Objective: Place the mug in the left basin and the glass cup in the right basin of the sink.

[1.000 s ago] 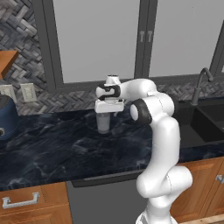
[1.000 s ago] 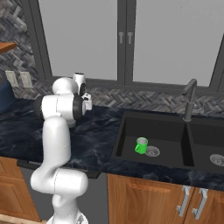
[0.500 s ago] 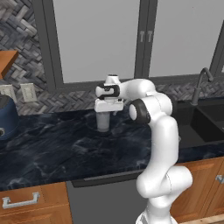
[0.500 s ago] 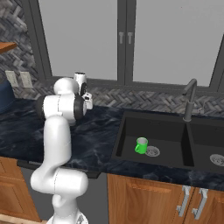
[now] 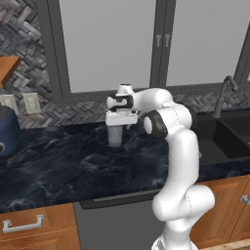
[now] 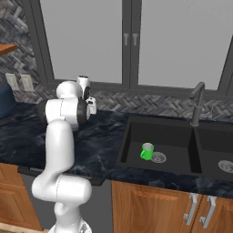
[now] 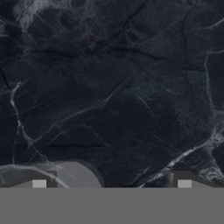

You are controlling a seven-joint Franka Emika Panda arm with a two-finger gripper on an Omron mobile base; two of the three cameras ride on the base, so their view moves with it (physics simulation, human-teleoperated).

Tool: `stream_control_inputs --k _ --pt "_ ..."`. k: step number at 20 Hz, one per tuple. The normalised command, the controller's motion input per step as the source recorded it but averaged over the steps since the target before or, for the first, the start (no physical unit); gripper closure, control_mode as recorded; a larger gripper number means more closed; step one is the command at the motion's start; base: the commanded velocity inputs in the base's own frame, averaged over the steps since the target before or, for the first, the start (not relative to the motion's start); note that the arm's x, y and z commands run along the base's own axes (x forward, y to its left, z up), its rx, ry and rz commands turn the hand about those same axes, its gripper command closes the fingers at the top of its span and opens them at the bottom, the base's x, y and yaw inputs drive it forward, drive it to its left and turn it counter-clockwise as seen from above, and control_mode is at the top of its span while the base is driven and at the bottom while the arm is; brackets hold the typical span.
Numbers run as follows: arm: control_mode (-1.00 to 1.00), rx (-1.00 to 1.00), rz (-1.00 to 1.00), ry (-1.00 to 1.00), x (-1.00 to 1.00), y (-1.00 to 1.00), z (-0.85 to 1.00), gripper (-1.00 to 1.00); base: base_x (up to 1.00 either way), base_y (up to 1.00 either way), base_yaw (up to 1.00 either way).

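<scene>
The clear glass cup [image 5: 115,137] stands upright on the dark marble counter [image 5: 58,166], left of the sink. My gripper [image 5: 117,128] hangs above it but off to one side, open, fingers pointing down, the cup under the left finger and not between them. In the hand view the cup's rim [image 7: 65,175] shows at the bottom, close to the left fingertip [image 7: 39,183], with my gripper [image 7: 111,183] open and holding nothing. The green mug [image 6: 147,151] sits upright in the left basin [image 6: 136,136] of the black sink, beside the drain. The right basin [image 6: 214,150] holds just its drain.
A dark curved faucet [image 6: 196,102] rises behind the sink's divider. A blue appliance [image 5: 7,132] stands at the counter's far left below wall outlets [image 5: 31,102]. A herringbone backsplash and windows run behind the counter. Wooden cabinets line the front.
</scene>
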Motion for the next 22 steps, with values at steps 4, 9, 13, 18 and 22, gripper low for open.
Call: stream_control_inputs --k 4,9,13,18,22 --pt "-1.0 0.0 0.0 0.01 -0.06 0.0 -0.08 -1.0 0.0 0.0 0.0" --pt "-1.0 0.0 0.0 0.02 -0.1 0.0 -0.04 -1.0 0.0 0.0 0.0" --pt "-1.0 0.0 0.0 0.02 -0.08 0.0 -0.09 -1.0 0.0 0.0 0.0" --pt "-1.0 0.0 0.0 0.01 -0.01 0.0 -0.07 -1.0 0.0 0.0 0.0" --pt "-1.0 0.0 0.0 0.0 0.0 0.0 -0.02 -1.0 0.0 0.0 0.0"
